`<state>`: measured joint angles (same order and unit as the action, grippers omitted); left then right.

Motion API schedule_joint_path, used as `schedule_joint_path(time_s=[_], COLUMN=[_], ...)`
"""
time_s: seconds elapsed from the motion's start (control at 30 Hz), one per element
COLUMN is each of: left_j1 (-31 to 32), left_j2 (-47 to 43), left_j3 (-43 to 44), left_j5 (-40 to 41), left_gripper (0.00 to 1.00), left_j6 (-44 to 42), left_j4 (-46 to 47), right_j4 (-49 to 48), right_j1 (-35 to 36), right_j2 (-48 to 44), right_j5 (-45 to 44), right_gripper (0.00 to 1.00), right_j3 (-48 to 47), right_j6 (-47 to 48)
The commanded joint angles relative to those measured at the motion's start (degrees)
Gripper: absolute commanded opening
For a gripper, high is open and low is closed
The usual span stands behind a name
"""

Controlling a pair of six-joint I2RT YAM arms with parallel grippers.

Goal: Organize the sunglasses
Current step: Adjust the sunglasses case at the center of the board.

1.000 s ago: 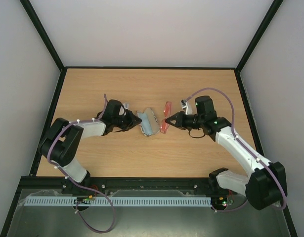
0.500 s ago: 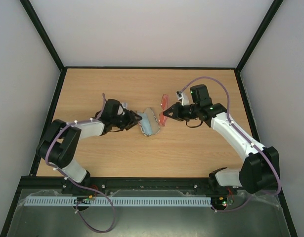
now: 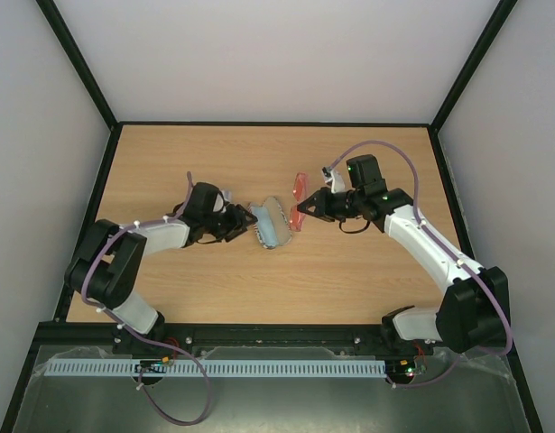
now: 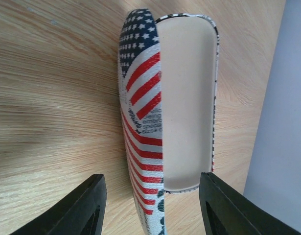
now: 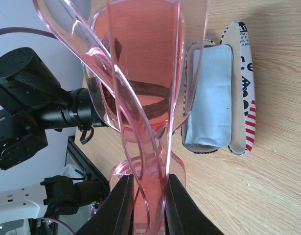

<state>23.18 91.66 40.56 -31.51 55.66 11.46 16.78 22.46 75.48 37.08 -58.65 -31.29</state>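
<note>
The sunglasses (image 3: 300, 202), translucent red-orange and folded, are held off the table by my right gripper (image 3: 306, 209), which is shut on them near the bridge; they fill the right wrist view (image 5: 145, 98). The open flag-print case (image 3: 270, 222) lies just left of them with the light blue cloth (image 3: 264, 228) inside; both show in the right wrist view, case (image 5: 241, 88) and cloth (image 5: 211, 98). My left gripper (image 3: 244, 222) is open at the case's left side. In the left wrist view its fingers straddle the near end of the case (image 4: 155, 122), without touching it.
The wooden table (image 3: 277, 271) is walled by black frame rails (image 3: 444, 171) at its sides and back. A purple cable (image 3: 394, 149) loops above the right arm. The left arm (image 5: 37, 107) shows behind the sunglasses in the right wrist view.
My right gripper carried the sunglasses up and left, from the table right of the case to beside its right edge. Over the last half second little has moved. The left gripper stayed put.
</note>
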Motion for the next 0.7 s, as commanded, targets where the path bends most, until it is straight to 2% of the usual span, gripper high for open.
schedule_joint_path(time_s=[0.0, 0.67], left_j1=[-0.33, -1.81], left_j2=[2.0, 5.68], left_j3=[1.88, 1.69], left_j5=[-0.39, -0.49], left_gripper=[0.55, 0.55], left_j6=[-1.64, -4.38], left_j4=[-1.53, -3.51], right_j4=[-0.07, -1.63], right_j1=[-0.22, -0.22], right_j2=[0.72, 0.92], right_j5=[1.55, 2.23], right_gripper=[0.04, 0.04], right_j3=[0.8, 2.66], right_j6=[-0.02, -0.26])
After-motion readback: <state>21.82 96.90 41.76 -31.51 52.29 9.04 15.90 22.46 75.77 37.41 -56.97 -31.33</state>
